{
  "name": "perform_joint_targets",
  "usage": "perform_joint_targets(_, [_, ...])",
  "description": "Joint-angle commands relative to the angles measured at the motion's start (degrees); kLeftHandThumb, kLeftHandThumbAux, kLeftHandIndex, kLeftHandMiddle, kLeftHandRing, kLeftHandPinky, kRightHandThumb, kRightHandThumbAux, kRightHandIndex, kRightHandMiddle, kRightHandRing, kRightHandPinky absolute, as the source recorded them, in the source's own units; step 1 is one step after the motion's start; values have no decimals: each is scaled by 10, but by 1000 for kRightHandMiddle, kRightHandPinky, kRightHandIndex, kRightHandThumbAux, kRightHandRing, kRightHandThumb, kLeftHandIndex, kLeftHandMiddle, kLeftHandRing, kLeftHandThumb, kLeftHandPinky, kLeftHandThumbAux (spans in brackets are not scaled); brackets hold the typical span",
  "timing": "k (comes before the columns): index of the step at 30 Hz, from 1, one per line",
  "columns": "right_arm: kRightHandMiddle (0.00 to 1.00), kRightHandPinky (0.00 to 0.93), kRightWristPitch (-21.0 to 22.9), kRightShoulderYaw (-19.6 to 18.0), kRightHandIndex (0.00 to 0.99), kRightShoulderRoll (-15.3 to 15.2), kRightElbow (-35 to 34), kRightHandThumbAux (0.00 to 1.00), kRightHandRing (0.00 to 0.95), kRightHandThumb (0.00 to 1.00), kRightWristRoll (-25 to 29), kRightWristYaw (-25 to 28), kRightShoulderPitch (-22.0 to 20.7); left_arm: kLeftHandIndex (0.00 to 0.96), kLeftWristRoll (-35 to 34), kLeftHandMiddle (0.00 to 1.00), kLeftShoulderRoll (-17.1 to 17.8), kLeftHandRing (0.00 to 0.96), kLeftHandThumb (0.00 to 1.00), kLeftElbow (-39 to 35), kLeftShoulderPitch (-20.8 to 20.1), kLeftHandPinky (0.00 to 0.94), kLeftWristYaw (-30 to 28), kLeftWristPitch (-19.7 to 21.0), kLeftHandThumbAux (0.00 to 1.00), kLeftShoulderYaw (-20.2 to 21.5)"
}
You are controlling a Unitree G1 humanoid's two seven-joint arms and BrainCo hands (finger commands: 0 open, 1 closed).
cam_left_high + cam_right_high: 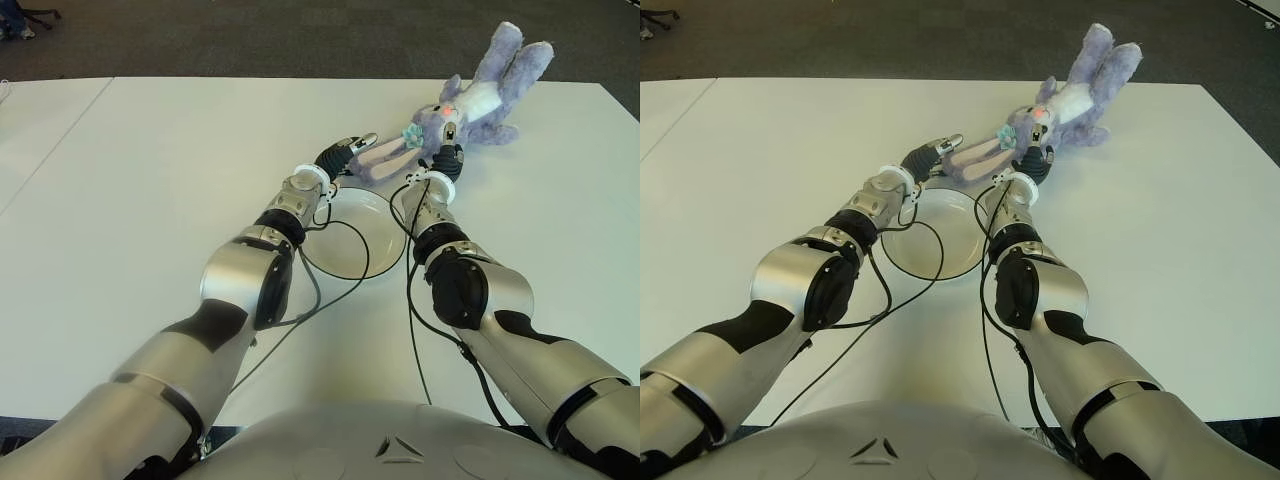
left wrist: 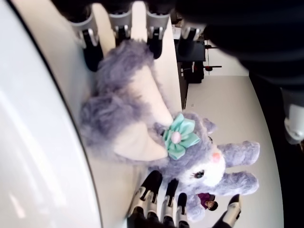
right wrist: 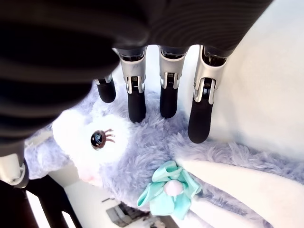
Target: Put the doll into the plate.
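A purple plush bunny doll [image 1: 470,110] with long cream-lined ears and a teal flower [image 3: 168,187] lies on the white table, just beyond the plate. The white round plate [image 1: 375,215] sits between my two forearms. My left hand [image 1: 352,150] is at the tips of the ears, with its fingers [image 2: 121,26] stretched out and touching the fur. My right hand [image 1: 450,155] is beside the doll's head. Its fingers [image 3: 152,95] are straight and spread on the fur beside the eye. Neither hand is closed around the doll.
Black cables [image 1: 345,285] run from both wrists across the plate and the table. The table's far edge [image 1: 300,78] meets dark carpet. A seam [image 1: 60,140] to another table runs at the far left. Open tabletop lies on both sides of the arms.
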Motion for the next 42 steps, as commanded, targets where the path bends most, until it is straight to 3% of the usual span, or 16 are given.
perform_joint_targets(1, [0,9,26,-22,0,9,17,466,0,305,28,1,25,0,-10,0,-48,0,0,9,-1,0,11,17,405,11])
perform_joint_targets(14, [0,0,72,-47,0,5,13,429,0,222,57,31,22,0,-4,0,-44,0,0,8,4,0,6,3,436,0])
perform_joint_targets(18, [0,0,106,-48,0,-11,-1,434,0,184,65,65,34,0,-3,0,-31,0,0,7,-3,0,-6,1,424,-6])
perform_joint_targets(22, [0,0,129,-78,0,-9,-25,450,0,164,112,98,34,0,-6,0,-26,0,0,5,-11,0,-9,3,418,-5])
perform_joint_targets(28, [0,0,167,-99,0,1,-63,464,0,139,158,103,36,0,-12,0,-25,0,0,6,-14,0,-9,7,409,2])
perform_joint_targets(30, [0,0,189,-101,0,23,-105,472,0,132,176,90,47,0,-13,0,-23,0,0,6,-15,0,-8,7,402,4])
perform_joint_targets(42, [0,0,285,-78,0,79,-287,478,0,150,216,28,108,0,-9,0,-18,0,0,5,-17,0,-4,6,389,3])
